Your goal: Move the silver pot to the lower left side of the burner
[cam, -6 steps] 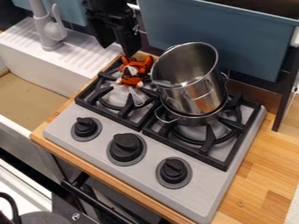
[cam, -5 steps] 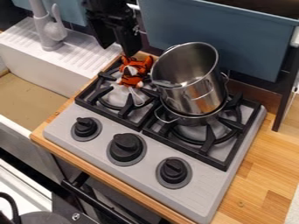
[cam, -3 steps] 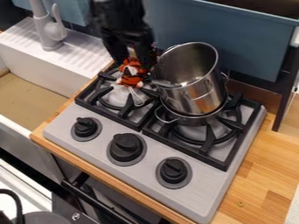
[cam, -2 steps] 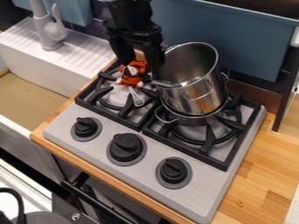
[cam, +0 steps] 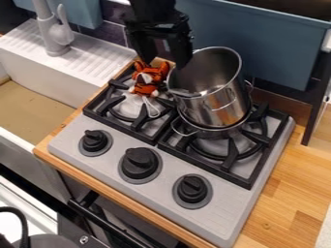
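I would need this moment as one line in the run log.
silver pot: on right burner, not gripped | pincer: open, near pot rim | orange toy: on left burner

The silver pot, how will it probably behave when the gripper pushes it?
The pot could tip if pushed near its rim, because it looks tall for its width. Its shiny, smooth wall may be slippery, but being metal, it should stay stiff.

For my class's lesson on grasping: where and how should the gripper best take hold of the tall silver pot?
Probably grip the tall silver pot by the rim nearest the gripper, from above, one finger inside: the wall looks thin, the wide mouth is open and tilts that way.
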`<state>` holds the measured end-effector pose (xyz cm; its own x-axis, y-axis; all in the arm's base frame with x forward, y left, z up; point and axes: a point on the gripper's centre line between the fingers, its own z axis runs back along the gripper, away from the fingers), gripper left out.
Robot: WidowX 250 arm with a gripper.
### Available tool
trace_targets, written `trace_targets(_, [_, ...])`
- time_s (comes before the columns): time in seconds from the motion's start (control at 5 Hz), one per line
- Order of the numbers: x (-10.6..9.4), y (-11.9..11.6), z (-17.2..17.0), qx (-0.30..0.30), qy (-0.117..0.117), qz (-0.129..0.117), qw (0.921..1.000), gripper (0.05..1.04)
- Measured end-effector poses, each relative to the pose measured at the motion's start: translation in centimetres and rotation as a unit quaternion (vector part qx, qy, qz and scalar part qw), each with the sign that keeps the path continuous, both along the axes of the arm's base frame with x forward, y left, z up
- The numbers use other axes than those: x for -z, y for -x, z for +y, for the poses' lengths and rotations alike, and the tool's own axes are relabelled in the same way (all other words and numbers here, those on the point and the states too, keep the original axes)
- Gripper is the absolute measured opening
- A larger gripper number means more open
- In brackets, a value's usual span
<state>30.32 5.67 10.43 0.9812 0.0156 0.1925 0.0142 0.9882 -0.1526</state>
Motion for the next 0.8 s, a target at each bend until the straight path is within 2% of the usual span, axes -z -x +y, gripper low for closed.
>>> trace_targets(0.2, [1.03, -0.09, -0.16, -0.001, 0.004, 0.014, 0.9999, 0.996])
trace_targets(0.6, [1.57, 0.11, -0.14, 0.021, 0.009, 0.022, 0.9995, 0.996])
trace_targets(0.8, [1.97, 0.05, -0.15, 0.016, 0.021, 0.037, 0.9990, 0.996])
